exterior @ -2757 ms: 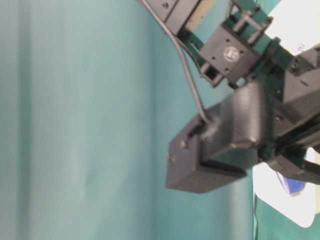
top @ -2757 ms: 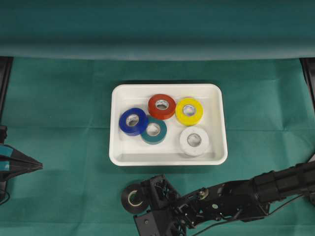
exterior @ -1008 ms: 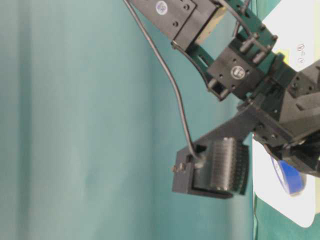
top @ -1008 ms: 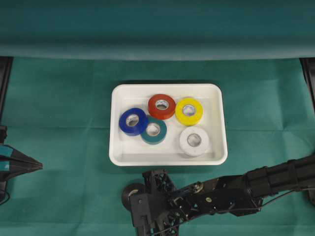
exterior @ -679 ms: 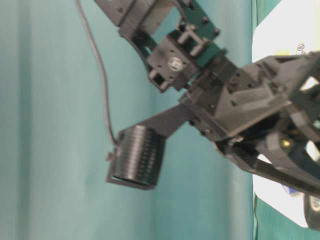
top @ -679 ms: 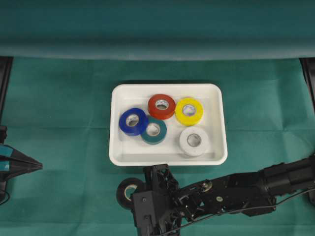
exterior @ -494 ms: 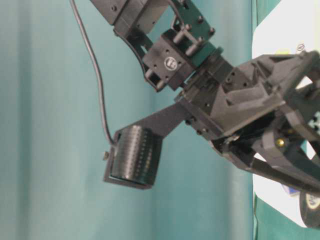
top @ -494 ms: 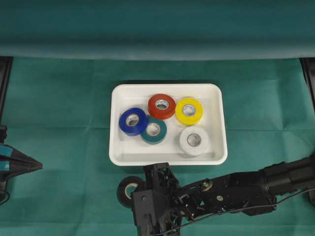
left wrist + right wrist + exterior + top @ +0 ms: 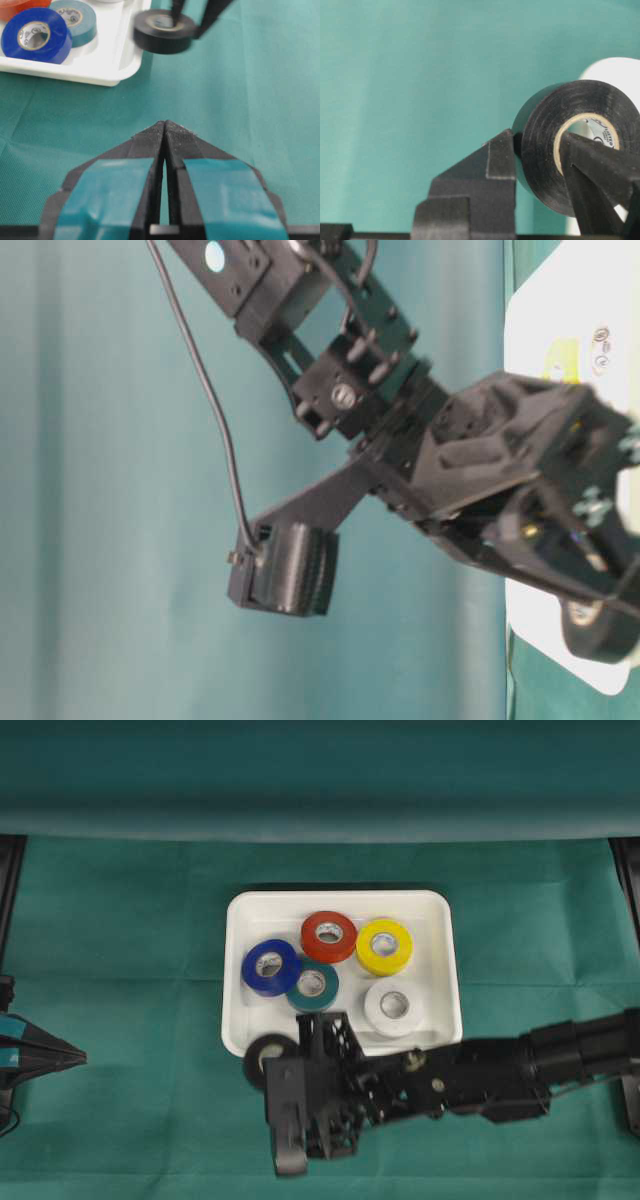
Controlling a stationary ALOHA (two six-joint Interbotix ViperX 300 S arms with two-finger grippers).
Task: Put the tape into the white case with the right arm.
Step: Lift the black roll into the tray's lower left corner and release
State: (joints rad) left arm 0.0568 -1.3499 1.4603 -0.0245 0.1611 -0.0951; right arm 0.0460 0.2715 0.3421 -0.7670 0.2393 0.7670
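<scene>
- Carrying the black tape roll (image 9: 268,1058) farther toward the upper part of the overhead frame is the step in hand, judged from where it hangs: at the lower left corner of the white case (image 9: 440,920), over the rim and partly outside it.
- The right gripper (image 9: 535,150) has its fingers closed on the roll's wall, one finger (image 9: 590,170) through the core hole and the other against the outer side.
- The roll is pinched through one side only, so it could swing or slip; a slow, level move looks wise.
- It should clear the raised rim before it goes down, and be released low, so that it does not bounce or roll.
- A free place shows along the lower left of the case floor, below the blue roll (image 9: 270,966) and the teal roll (image 9: 312,984); the red roll (image 9: 329,935), the yellow roll (image 9: 384,946) and the white roll (image 9: 394,1007) fill the rest.
- The left gripper (image 9: 165,131) rests near the surface (image 9: 120,920) at the left edge of the overhead view, fingers shut on nothing, well apart from the case.
- Against the overhead view of half a second ago, the roll has come up in the frame from the green cloth below the case to its rim, and the arm has come with it.
- The five rolls in the case lie as before.
</scene>
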